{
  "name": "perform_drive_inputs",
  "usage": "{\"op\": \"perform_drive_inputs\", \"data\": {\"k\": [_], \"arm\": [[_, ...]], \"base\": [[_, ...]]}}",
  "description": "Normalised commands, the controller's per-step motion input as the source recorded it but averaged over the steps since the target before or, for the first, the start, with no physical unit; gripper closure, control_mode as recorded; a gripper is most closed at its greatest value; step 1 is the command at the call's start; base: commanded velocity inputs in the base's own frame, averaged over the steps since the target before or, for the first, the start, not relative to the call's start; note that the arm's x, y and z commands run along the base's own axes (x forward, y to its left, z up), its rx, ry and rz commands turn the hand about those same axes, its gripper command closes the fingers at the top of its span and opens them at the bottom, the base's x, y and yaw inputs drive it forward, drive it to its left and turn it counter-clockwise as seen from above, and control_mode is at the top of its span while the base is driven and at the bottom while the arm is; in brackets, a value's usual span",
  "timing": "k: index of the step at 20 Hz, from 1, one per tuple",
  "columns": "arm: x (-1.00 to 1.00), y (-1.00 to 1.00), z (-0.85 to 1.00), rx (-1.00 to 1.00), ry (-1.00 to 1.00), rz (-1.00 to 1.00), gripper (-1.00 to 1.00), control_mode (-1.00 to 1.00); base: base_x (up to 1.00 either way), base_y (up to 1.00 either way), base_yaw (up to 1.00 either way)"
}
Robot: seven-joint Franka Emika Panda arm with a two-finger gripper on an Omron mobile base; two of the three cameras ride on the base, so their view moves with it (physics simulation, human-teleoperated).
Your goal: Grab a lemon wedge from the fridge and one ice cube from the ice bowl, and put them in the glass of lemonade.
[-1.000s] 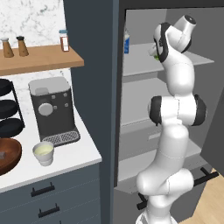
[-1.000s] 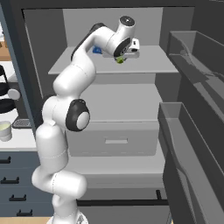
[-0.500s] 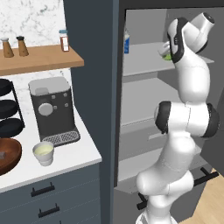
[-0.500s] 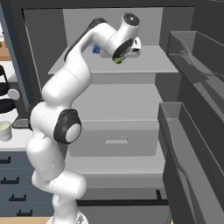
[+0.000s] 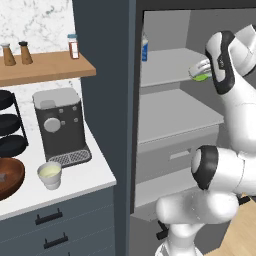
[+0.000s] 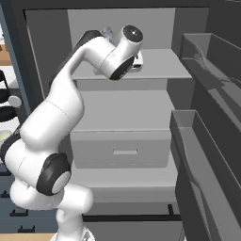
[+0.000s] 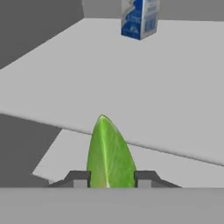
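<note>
Because the lemon wedge [image 7: 109,153] sits between the 2 dark finger tips at the bottom of the hand view, we judge that our gripper [image 7: 109,178] is clamped on it. On the left base view the same green piece [image 5: 201,76] shows at the upper right of the frame, in front of the upper shelf of the open fridge [image 5: 107,75]. A blue and white carton [image 7: 140,17] stands far back on that shelf, at the top of the hand view.

So the 1st of the 2 pickups looks done, but nothing is delivered yet. The glass of lemonade [image 5: 50,175] waits at the lower left of the left base view, on the white counter [image 5: 90,172] in front of the coffee machine [image 5: 59,125]. The ice bowl [image 5: 10,177] is just beside it at the left edge. We still must carry the wedge there, drop it, then take 1 ice cube and add it too.
</note>
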Motion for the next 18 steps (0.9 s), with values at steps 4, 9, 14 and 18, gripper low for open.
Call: {"op": "perform_drive_inputs", "data": {"k": [4, 9, 14, 18], "arm": [[-1.00, 0.55, -0.11, -0.06, 0.18, 0.01, 1.00, -1.00], [-0.98, 0.36, -0.51, -0.08, 0.32, 0.00, 1.00, -1.00], [-0.90, 0.12, -0.76, -0.02, 0.23, 0.00, 1.00, -1.00], [-0.73, 0.08, -0.59, -0.04, 0.18, 0.00, 1.00, -1.00]], "base": [[0.00, 0.00, 0.00], [0.00, 0.00, 0.00], [0.00, 0.00, 0.00], [0.00, 0.00, 0.00]]}}
